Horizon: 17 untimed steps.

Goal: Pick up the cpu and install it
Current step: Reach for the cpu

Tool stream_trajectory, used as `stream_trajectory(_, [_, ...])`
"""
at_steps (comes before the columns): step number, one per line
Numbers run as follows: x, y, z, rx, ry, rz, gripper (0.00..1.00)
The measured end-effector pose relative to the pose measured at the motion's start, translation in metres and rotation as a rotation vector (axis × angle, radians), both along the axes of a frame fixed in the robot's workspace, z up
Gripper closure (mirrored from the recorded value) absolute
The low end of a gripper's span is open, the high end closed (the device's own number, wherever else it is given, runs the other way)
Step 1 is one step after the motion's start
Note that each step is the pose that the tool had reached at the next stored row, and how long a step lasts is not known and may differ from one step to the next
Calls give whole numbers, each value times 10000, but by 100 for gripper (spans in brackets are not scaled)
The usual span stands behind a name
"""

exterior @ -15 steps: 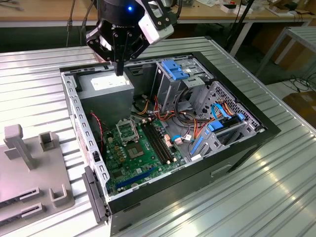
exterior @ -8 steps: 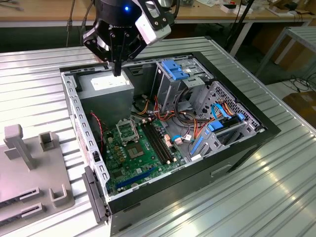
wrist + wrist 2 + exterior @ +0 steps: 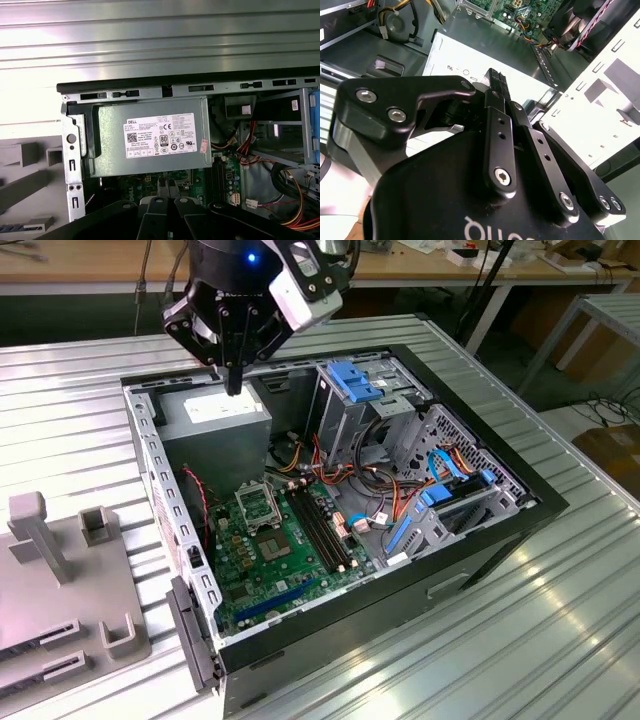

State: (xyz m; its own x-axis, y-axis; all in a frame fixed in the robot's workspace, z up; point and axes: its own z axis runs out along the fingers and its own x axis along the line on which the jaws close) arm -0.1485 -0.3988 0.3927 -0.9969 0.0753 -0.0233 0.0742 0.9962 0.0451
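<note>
Ribbed metal table (image 3: 560, 620) | end effector (image 3: 233, 385) pressed together, over power supply (image 3: 215, 425) in open case (image 3: 350, 625) | socket frame (image 3: 257, 506) contents unclear

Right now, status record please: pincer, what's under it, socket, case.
pincer: shut, poised over the power supply
power supply: grey box, label facing up, inside the case
socket: on the green motherboard, well apart from the pincer
case: side open, lying on the ribbed metal table
</note>
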Motion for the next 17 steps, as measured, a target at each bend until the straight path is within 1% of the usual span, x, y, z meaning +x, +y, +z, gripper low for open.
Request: stream_trajectory(17, [-85,0,-7,0,2,0,89])
